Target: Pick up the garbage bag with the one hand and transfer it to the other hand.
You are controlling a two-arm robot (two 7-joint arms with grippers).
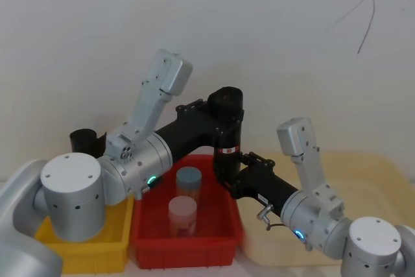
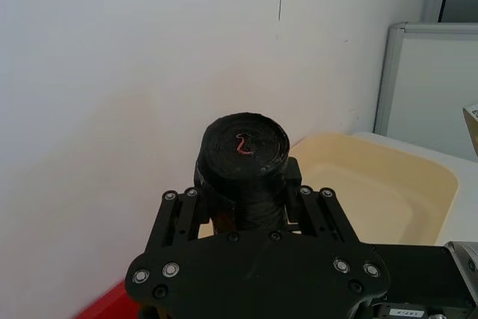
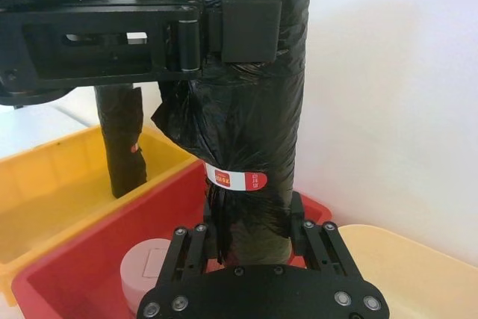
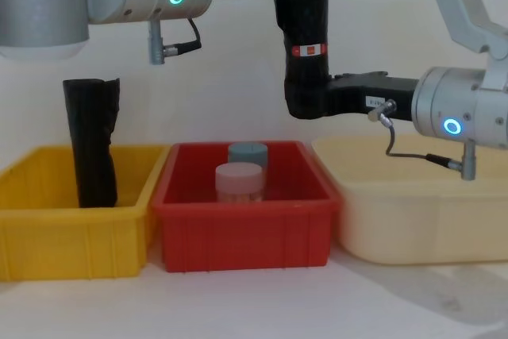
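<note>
Bag: the garbage bag is a black roll. It stands straight up in the air, over the back of the red bin, and touches no bin.
Band: the red and white band goes around the roll, between the two grippers.
Left gripper: the left gripper squeezes the top part of the roll, with one finger on each side.
Right gripper: the right gripper squeezes the bottom end, just under the band (so both grippers hold the one roll).
Red bin: two jars sit inside, a blue-grey lid jar behind a pink lid jar.
Sides: the yellow bin on the left has another black roll standing in it. The cream bin is on the right.
</note>
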